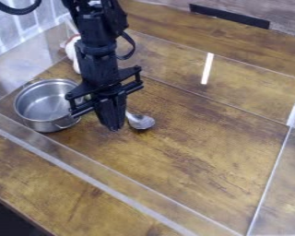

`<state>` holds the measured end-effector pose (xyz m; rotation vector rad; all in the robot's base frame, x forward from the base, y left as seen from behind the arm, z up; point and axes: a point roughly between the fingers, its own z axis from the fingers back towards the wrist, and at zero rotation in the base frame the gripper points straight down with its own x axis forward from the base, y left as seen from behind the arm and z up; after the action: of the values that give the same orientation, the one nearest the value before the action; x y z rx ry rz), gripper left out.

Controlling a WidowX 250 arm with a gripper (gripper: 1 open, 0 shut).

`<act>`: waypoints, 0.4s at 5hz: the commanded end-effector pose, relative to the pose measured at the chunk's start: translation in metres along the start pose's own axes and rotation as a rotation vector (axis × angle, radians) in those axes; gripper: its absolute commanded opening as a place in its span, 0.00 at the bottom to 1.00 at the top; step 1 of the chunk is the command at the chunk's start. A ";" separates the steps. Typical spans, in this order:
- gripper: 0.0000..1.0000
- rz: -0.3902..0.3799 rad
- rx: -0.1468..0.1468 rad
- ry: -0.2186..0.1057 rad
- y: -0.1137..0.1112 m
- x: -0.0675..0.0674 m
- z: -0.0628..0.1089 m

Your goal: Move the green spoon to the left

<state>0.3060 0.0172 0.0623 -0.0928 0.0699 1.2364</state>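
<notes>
Camera view, taken from in front of and above the bench, shows a dark brown wooden table (pixel 199 157) with heavy grain, enclosed by low clear acrylic walls (pixel 100 189) that catch a bright strip of glare on the far side. A black robot arm (pixel 99 46) comes down from the top left of the picture and stands close to vertical over the left half of the enclosed area. A round, shiny steel bowl (pixel 40 106) sits upright on the table at the left, just beside the arm's lower section; part of its right rim is covered by the black cross-piece of the hand. The black gripper (pixel 113 123) points straight down with its tip at or just above the table surface. Its two fingers are pressed together into a single narrow point with no gap visible between them. The small green spoon (pixel 140 122) lies on the table immediately to the right of that tip. Only its silver metal scoop is visible, resting flat on the wood; the yellow-green handle is hidden behind the fingers, so I cannot tell whether they pinch it. A pale rounded object (pixel 71 46) shows behind the arm at the upper left, mostly hidden and too unclear to describe further.
</notes>
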 end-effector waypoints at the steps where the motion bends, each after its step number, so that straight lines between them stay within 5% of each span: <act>1: 0.00 0.000 -0.066 -0.031 -0.016 0.000 0.035; 2: 0.00 0.005 -0.097 -0.047 -0.022 0.005 0.073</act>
<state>0.3251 0.0192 0.1069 -0.1075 0.0535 1.2437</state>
